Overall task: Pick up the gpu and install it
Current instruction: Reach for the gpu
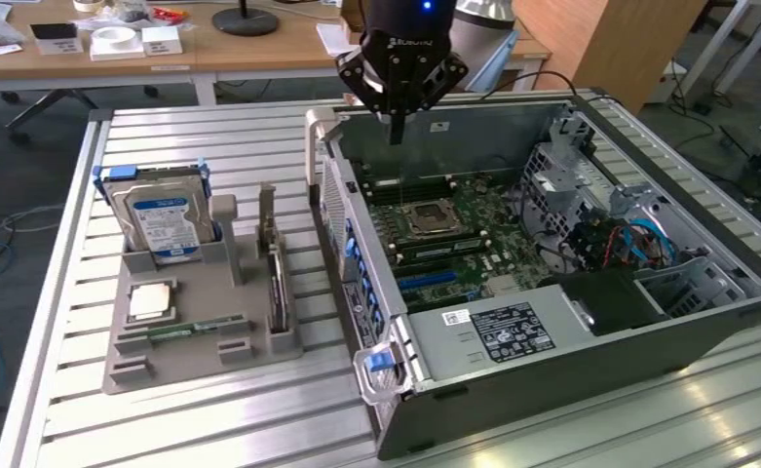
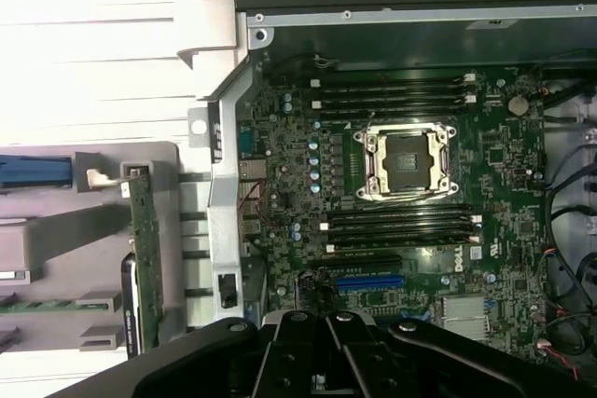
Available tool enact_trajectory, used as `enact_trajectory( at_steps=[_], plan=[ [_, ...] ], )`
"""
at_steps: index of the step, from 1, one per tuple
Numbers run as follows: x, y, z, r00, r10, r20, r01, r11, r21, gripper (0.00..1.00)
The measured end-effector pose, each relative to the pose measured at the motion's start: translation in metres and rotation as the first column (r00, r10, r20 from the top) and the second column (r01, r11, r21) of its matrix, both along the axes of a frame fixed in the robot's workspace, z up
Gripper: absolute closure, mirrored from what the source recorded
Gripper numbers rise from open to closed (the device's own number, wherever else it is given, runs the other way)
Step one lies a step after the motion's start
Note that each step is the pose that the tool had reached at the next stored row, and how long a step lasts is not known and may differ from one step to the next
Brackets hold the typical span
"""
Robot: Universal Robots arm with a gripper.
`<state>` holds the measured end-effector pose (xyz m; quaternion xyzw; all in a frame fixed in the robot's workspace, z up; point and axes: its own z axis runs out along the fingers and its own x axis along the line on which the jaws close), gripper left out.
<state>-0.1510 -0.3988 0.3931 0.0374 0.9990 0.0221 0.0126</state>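
1. Your gpu (image 1: 276, 283) stands on its long edge in a slot of the gray parts holder (image 1: 133, 375), on the side nearest the computer case (image 1: 614, 361). I judge it is kept upright so its top edge is free to be pinched from above.
2. Nothing touches the card. The gripper (image 1: 396, 127) hangs over the far inner corner of the case, well apart from the gpu. Its fingers are pressed together and empty, so the pick-up is not yet done.
3. In the same holder, each part has its own seat. The hard drive (image 1: 159, 219) with the blue-white label stands upright at the far end. A CPU (image 1: 150, 300) lies flat in the middle, and a RAM stick (image 1: 196, 330) lies just beside it. Apart like this, I judge, one part can be lifted without disturbing another.
4. The case lies on its side on the slatted metal table (image 1: 224, 429) with its panel off, so the motherboard (image 1: 477, 210) faces up. That likely lets a card go straight down into it.
5. On the board, the CPU socket (image 1: 430, 219) sits bare, and the blue expansion slot (image 1: 426, 283) carries no card.
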Motion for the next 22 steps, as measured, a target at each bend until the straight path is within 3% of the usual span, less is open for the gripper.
enact_trajectory(
  at_steps=[18, 19, 22],
  plan=[
    [-0.006, 0.0000, 0.0000, 1.0000, 0.000, 0.0000, 0.000, 1.0000, 0.0000, 0.89],
    [-0.014, 0.0000, 0.0000, 1.0000, 0.000, 0.0001, 0.000, 1.0000, 0.0000, 0.89],
    [-0.016, 0.0000, 0.0000, 1.0000, 0.000, 0.0000, 0.000, 1.0000, 0.0000, 0.89]
  ],
)
